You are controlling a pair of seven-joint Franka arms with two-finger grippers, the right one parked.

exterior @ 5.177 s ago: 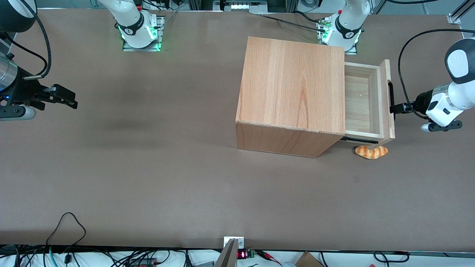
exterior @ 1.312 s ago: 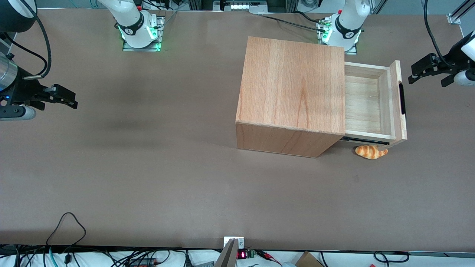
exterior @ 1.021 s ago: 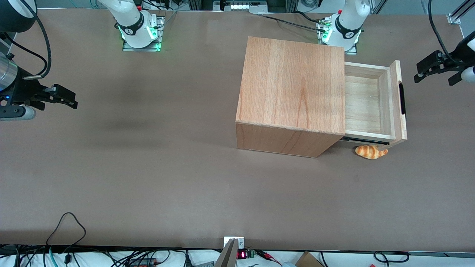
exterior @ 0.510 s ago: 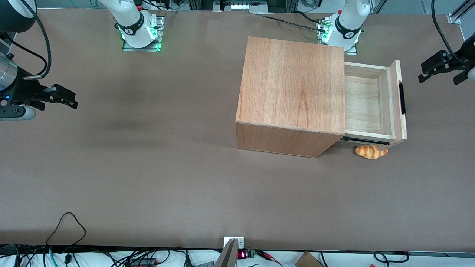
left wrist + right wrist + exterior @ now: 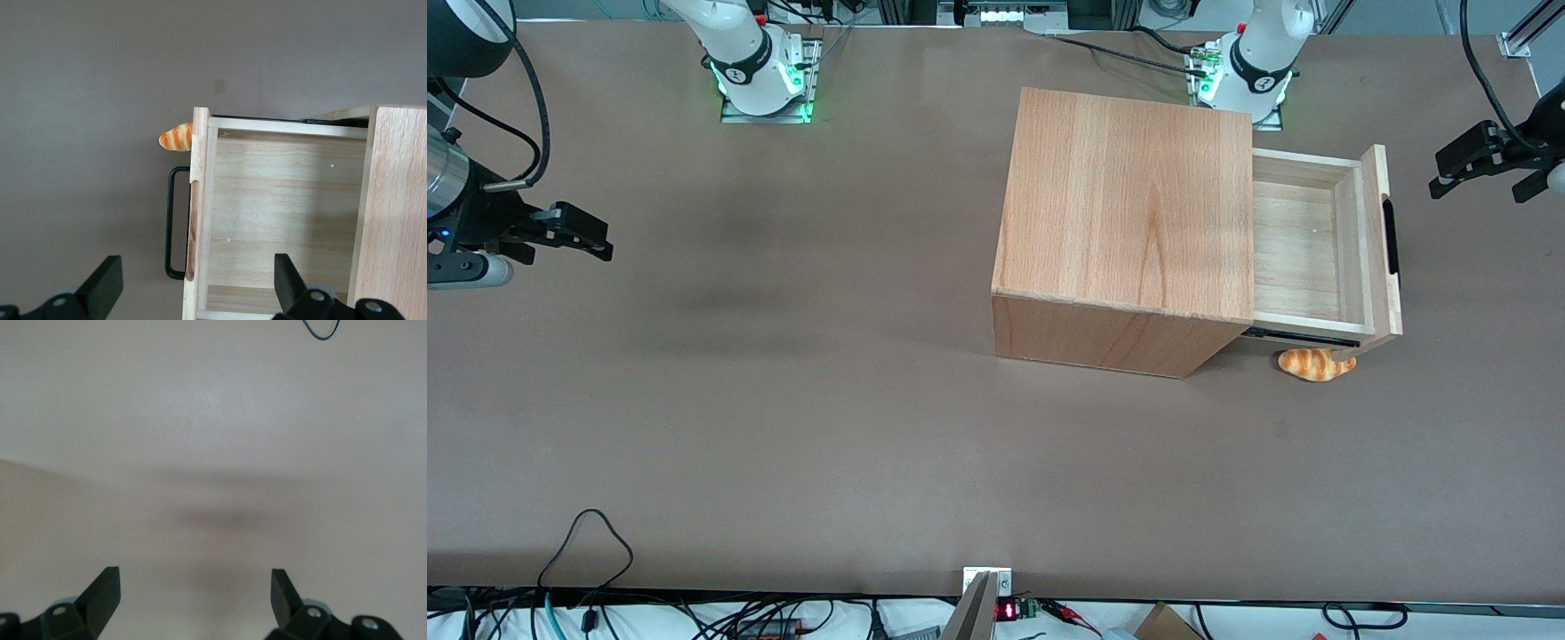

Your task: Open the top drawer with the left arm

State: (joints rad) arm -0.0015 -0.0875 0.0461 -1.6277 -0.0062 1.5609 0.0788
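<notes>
The top drawer (image 5: 1307, 249) of the wooden cabinet (image 5: 1129, 204) stands pulled out toward the working arm's end of the table, its pale inside bare. Its front panel carries a black handle (image 5: 1391, 236). My left gripper (image 5: 1449, 173) is open and empty, raised above the table in front of the drawer and apart from the handle. In the left wrist view the open drawer (image 5: 280, 220) and its black handle (image 5: 170, 230) lie below my gripper (image 5: 193, 293), whose fingers (image 5: 107, 283) stand wide apart.
A small croissant-like bread (image 5: 1316, 363) lies on the table beside the drawer's front corner nearer the front camera; it also shows in the left wrist view (image 5: 177, 138). Cables and arm bases line the table's edge farthest from the front camera.
My gripper has let go of the handle, lifted and drawn back from the drawer front. The drawer came out a little more early on and has stayed still since.
</notes>
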